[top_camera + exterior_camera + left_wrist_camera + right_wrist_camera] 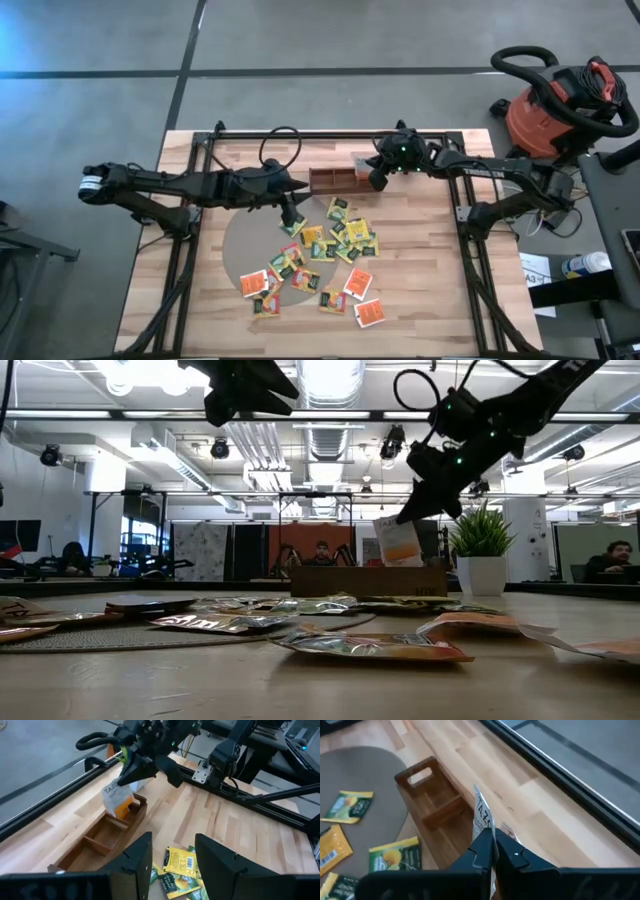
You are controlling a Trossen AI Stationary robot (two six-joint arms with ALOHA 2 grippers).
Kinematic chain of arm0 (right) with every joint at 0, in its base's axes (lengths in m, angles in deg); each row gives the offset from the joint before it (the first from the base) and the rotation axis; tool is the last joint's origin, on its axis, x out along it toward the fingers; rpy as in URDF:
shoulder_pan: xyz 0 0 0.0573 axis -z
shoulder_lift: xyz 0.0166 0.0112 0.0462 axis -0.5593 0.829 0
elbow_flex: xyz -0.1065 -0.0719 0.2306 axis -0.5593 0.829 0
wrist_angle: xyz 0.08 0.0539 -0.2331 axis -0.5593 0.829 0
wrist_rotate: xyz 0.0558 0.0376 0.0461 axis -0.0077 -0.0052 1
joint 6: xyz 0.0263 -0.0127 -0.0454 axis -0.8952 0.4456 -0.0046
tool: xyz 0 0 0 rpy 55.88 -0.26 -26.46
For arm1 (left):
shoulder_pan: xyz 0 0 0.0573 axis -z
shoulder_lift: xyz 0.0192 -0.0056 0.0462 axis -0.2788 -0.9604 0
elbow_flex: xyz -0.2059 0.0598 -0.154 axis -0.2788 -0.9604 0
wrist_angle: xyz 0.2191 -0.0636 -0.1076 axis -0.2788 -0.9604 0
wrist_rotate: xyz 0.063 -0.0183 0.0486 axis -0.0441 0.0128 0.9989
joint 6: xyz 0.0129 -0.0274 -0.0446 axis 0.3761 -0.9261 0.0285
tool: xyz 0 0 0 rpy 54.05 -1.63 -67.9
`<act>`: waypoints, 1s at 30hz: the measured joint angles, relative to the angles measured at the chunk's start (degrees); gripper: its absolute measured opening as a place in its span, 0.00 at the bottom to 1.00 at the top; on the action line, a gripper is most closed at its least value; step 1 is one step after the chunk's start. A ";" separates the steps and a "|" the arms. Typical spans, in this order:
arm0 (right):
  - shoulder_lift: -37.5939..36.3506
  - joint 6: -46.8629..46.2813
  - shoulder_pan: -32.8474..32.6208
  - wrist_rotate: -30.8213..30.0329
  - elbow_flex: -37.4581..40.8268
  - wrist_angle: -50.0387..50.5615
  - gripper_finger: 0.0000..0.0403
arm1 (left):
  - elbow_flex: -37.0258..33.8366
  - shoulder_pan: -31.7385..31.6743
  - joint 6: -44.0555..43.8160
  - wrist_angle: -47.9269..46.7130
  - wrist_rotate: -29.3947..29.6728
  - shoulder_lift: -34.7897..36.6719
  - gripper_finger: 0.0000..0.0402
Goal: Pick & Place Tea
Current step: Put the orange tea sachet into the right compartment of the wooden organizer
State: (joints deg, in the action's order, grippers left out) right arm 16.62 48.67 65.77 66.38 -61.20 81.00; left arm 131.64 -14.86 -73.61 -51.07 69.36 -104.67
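Two dark robot arms reach over a pale wooden bench [420, 290]. Right hand [374, 176] is clenched on a white and orange tea packet [118, 798], pinching it by its top edge so it hangs upright. The packet sits just above the end compartment of a brown wooden tray [335, 180], the end nearest the right arm; whether its bottom edge touches the tray cannot be told. In the low view the packet [397, 542] hangs just to the left of a small green potted plant [482, 555] at the back of the bench.

Left hand [291, 224] hovers with its fingers [134, 862] spread apart and nothing between them, above the edge of a heap of loose tea packets [335, 240]. These packets, yellow, green and orange-red, lie flat and scattered across the middle of the bench, some overlapping, several on a round grey mat [245, 250]. A few orange-red ones [368, 313] lie apart nearer the front edge.

A red and black shop vacuum [560, 105] stands on the floor beyond the bench, on the right arm's side.
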 joint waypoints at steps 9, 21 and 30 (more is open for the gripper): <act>3.58 3.85 0.29 -0.37 -0.02 0.51 0.02 | 0.00 -0.02 -0.13 0.00 0.02 0.01 0.35; 1.15 5.88 0.95 -3.02 0.13 4.30 0.02 | 0.00 -0.09 0.27 -0.02 1.51 0.01 0.35; 3.95 5.88 0.88 -2.92 0.44 3.05 0.02 | -0.02 -0.09 0.79 -0.02 3.21 0.01 0.35</act>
State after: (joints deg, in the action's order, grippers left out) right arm 20.57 54.55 66.65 63.46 -60.76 84.05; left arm 131.62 -14.95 -72.83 -51.10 72.57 -104.66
